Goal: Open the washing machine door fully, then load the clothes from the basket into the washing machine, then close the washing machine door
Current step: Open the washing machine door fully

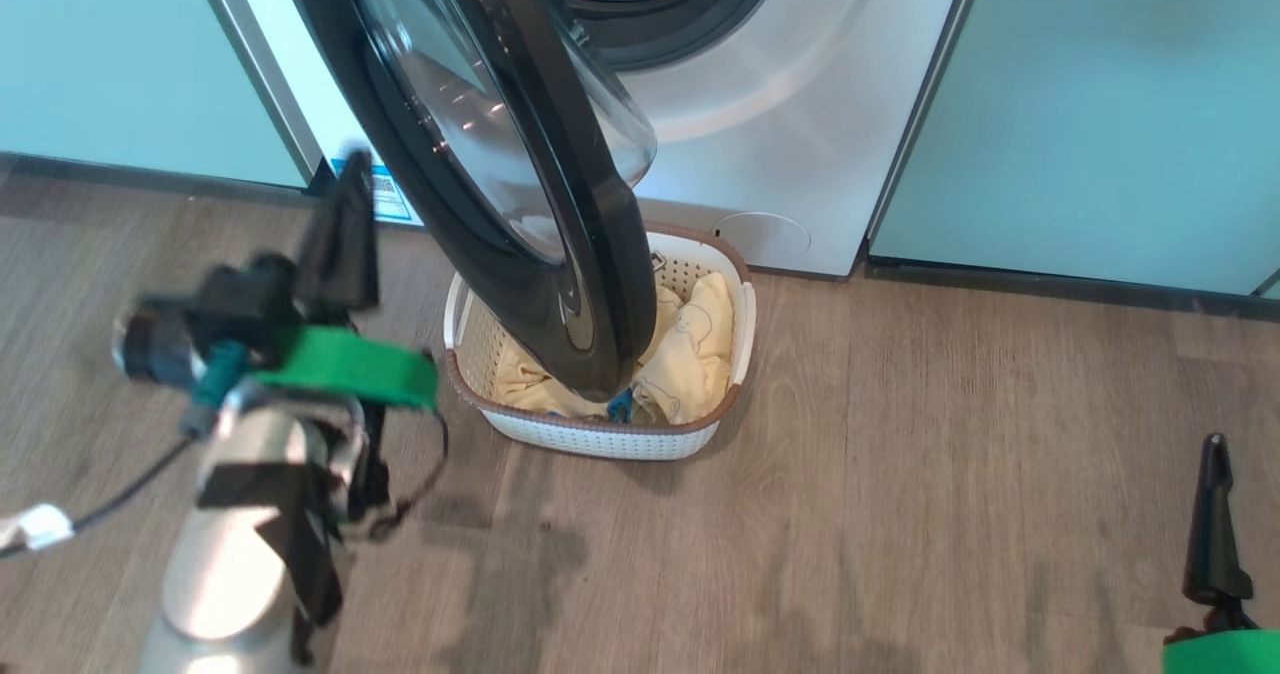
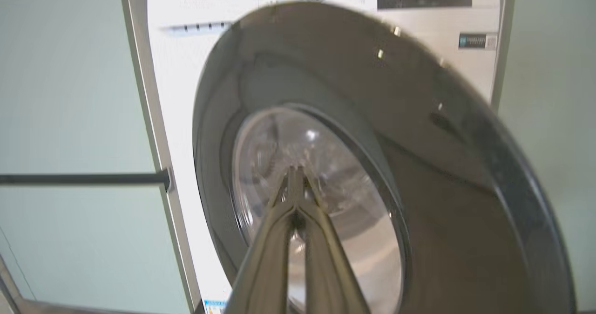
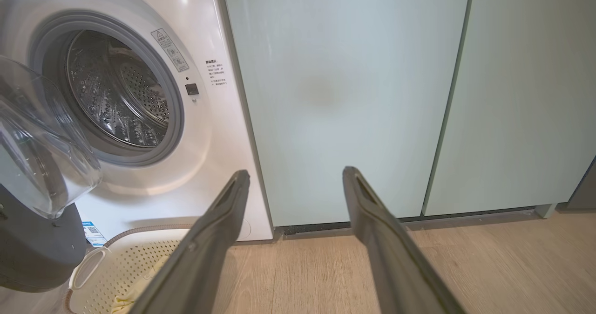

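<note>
The washing machine (image 1: pixel 800 104) stands with its door (image 1: pixel 590 234) swung partway out, the black rim hanging over the basket (image 1: pixel 600 439). Pale yellow clothes (image 1: pixel 695 344) lie in the basket. My left gripper (image 1: pixel 352 169) is shut and empty, just left of the door. In the left wrist view the left gripper (image 2: pixel 295 172) points at the door's (image 2: pixel 419 141) outer glass; I cannot tell if it touches. My right gripper (image 1: pixel 1215 454) sits low at the right. In the right wrist view the right gripper (image 3: pixel 295 174) is open, beside the basket (image 3: pixel 135 262) and the open drum (image 3: pixel 116 85).
Mint-green cabinet panels (image 1: pixel 1100 104) flank the machine on both sides. A dark horizontal bar (image 2: pixel 84 179) crosses the left panel. Wooden floor (image 1: pixel 950 474) stretches to the right of the basket and in front of it.
</note>
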Motion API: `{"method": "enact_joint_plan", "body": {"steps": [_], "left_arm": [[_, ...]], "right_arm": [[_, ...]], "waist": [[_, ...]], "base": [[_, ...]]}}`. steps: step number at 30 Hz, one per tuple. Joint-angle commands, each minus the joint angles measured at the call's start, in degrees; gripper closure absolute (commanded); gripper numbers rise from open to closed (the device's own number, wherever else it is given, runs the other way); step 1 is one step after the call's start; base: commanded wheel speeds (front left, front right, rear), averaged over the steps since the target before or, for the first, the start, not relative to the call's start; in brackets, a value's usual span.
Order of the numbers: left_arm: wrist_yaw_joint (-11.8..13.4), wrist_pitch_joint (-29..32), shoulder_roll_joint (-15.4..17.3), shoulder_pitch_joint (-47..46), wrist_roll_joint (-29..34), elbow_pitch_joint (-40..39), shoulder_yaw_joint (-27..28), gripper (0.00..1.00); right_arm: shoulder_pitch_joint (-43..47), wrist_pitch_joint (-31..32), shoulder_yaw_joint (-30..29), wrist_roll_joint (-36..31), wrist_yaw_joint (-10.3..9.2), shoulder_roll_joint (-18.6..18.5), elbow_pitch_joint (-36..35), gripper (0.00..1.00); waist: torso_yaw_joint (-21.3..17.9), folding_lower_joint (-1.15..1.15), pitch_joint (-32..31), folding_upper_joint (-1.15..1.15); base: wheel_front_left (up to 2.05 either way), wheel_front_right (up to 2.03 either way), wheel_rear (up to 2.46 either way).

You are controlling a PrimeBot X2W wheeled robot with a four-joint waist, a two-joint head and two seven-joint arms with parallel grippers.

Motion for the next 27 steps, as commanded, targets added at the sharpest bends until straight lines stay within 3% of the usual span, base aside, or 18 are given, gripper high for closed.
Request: {"method": "enact_joint_plan", "body": {"steps": [1, 7, 14, 20, 27], "left_arm": [[0.74, -0.35, 1.92, -3.65, 0.78, -4.20, 2.47, 1.00], [0.91, 0.59, 2.08, -7.54, 1.53, -15.07, 1.04, 1.00], [-0.86, 4.41, -0.28, -12.33, 0.89, -23.43, -6.84, 1.00], [-1.63, 7.32, -1.81, -12.94, -1.74, -25.00, -17.19, 1.00], [-0.16, 9.72, -2.18, -9.56, -6.80, -24.80, -26.53, 1.00]], "right_arm": [[-0.92, -0.53, 0.62, 0.27, -0.16, -0.87, -1.63, 0.00], [-0.28, -0.53, 0.62, 0.03, -0.16, -0.87, -1.43, 0.00], [-0.03, -0.53, 1.31, 0.19, -0.16, -0.87, -1.04, 0.00], [-0.05, -0.53, 2.12, 0.43, -0.16, -0.87, -0.76, 0.00], [-0.01, -0.53, 2.45, 0.50, -0.16, -0.87, -0.36, 0.00]], "waist": [[0.02, 0.00, -0.14, 0.00], [0.26, 0.00, -0.94, 0.00], [0.06, 0.00, -1.38, 0.00], [-0.73, 0.00, -1.60, 0.00], [-1.50, 0.00, -1.40, 0.00]], "base": [[0.00, 0.00, 0.00], [0.00, 0.00, 0.00], [0.00, 0.00, 0.00], [0.00, 0.00, 0.00], [0.00, 0.00, 0.00]]}}
